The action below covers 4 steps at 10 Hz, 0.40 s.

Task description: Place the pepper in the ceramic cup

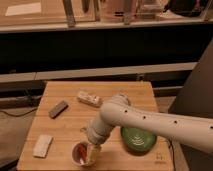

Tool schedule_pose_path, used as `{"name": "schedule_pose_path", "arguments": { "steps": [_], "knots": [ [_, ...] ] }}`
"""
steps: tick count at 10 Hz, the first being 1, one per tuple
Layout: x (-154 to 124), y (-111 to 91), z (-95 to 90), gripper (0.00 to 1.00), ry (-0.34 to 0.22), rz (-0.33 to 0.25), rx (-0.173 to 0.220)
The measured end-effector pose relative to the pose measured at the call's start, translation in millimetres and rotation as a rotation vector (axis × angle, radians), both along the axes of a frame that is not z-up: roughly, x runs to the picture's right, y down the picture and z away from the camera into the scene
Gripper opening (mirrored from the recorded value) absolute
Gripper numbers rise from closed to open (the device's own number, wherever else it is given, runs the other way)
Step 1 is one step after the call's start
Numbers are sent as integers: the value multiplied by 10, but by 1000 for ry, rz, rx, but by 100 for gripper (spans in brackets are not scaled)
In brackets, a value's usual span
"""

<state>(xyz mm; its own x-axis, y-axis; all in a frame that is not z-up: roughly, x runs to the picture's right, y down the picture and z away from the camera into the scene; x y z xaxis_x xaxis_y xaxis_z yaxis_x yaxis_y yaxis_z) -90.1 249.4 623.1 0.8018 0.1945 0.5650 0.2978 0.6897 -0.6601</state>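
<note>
The ceramic cup (78, 159) is a small pale cup near the front edge of the wooden table (65, 127), left of centre. The red-orange pepper (80, 149) shows inside the cup's opening. My gripper (93, 152) hangs at the end of the white arm and sits right over the cup's right side, well above its rim. The gripper hides part of the cup and the pepper. I cannot tell whether the pepper is still held.
A green ribbed dish (138, 140) stands to the right of the cup, partly under the arm. A dark grey bar (58, 109), a white packet (90, 99) and a pale block (42, 145) lie on the table. A dark shelf runs behind.
</note>
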Motion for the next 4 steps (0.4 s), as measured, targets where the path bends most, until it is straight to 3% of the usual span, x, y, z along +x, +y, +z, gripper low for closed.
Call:
{"name": "schedule_pose_path", "arguments": {
  "steps": [4],
  "knots": [
    [12,-6,47,80,-46,-10,-26]
  ]
}}
